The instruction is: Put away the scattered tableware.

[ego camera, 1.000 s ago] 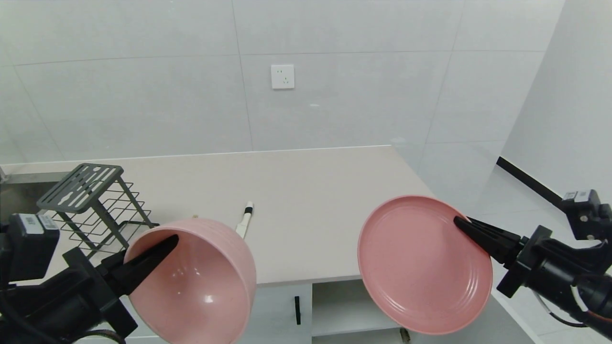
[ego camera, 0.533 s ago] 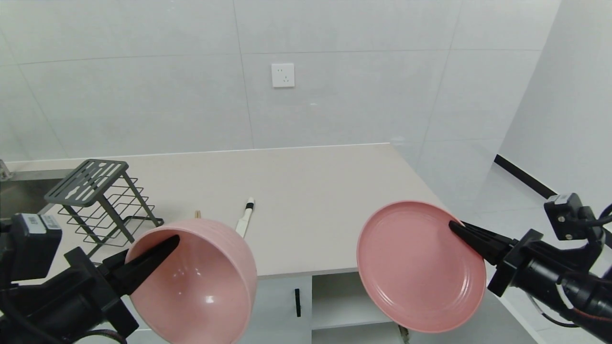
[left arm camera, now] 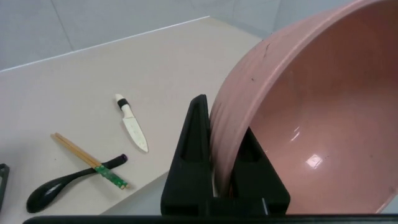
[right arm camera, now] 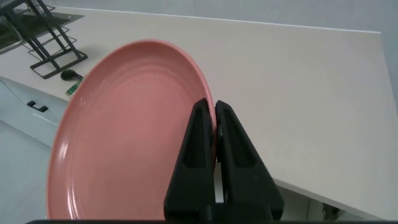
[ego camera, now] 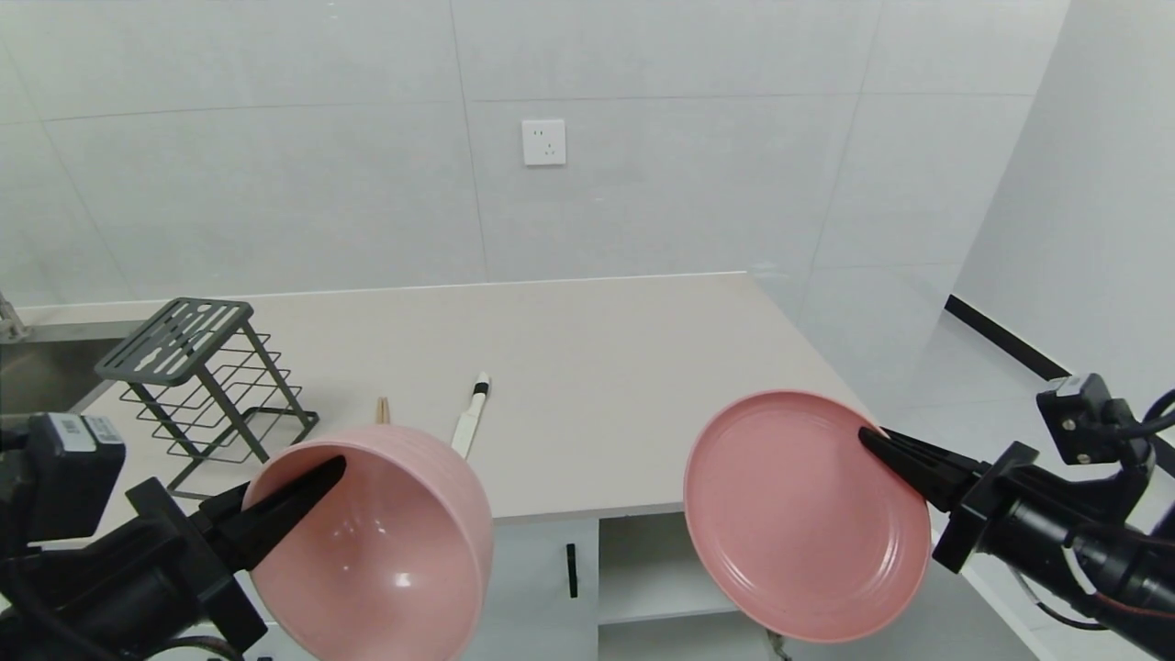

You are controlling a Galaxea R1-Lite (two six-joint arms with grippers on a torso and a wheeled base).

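From the head, there are one pink bowl (ego camera: 386,551) and one pink plate (ego camera: 799,523), both plain, glossy and tipped on edge in the air off the near edge of the desk (ego camera: 597,367). The bowl hangs just in front of the single black wire rack (ego camera: 197,367), its rim pinched in the left pincer (ego camera: 330,468). The plate, faintly ringed inside, is well to the rack's right, its rim gripped in the right pincer (ego camera: 867,439). On the desk, one pair of chopsticks (ego camera: 382,410) lies near the rack and one white knife (ego camera: 470,418) just beyond them. At the left wrist, the black fingers clamp the bowl's ribbed wall, one inside and one outside. One black spoon (left arm camera: 56,190) lies across the chopsticks' green end. At the right wrist, the fingers sit narrow on the plate's rim, with the rack far off across the desk and the spoon beside its foot.
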